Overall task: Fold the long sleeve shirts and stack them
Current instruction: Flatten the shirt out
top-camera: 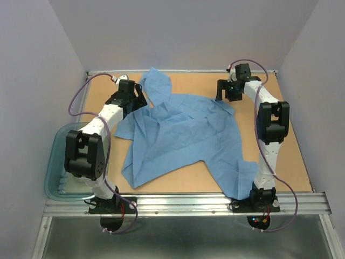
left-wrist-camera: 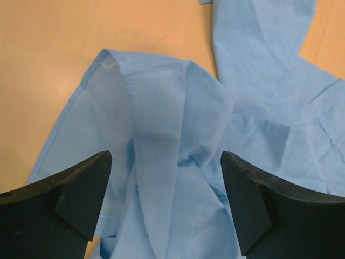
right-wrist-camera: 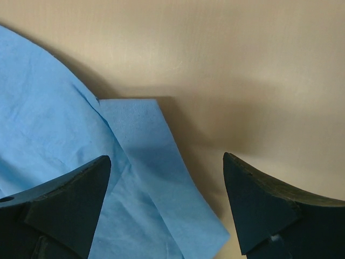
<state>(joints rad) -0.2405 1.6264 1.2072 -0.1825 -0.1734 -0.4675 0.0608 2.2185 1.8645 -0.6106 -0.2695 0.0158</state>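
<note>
One light blue long sleeve shirt [top-camera: 183,135] lies spread and rumpled across the middle of the tan table, one sleeve reaching to the far edge and one to the near right. My left gripper [top-camera: 135,101] is open over the shirt's far left edge; its wrist view shows bunched cloth [left-wrist-camera: 161,162] between the fingers [left-wrist-camera: 81,189]. My right gripper [top-camera: 226,97] is open at the shirt's far right corner; its wrist view shows a folded cloth strip [right-wrist-camera: 156,178] between the open fingers [right-wrist-camera: 259,199], with nothing gripped.
A clear bluish plastic tub [top-camera: 56,162] sits at the near left, beside the left arm. The tan table [top-camera: 291,162] ends in a metal rail [top-camera: 188,204] at the near edge. White walls close in on the far side and both sides.
</note>
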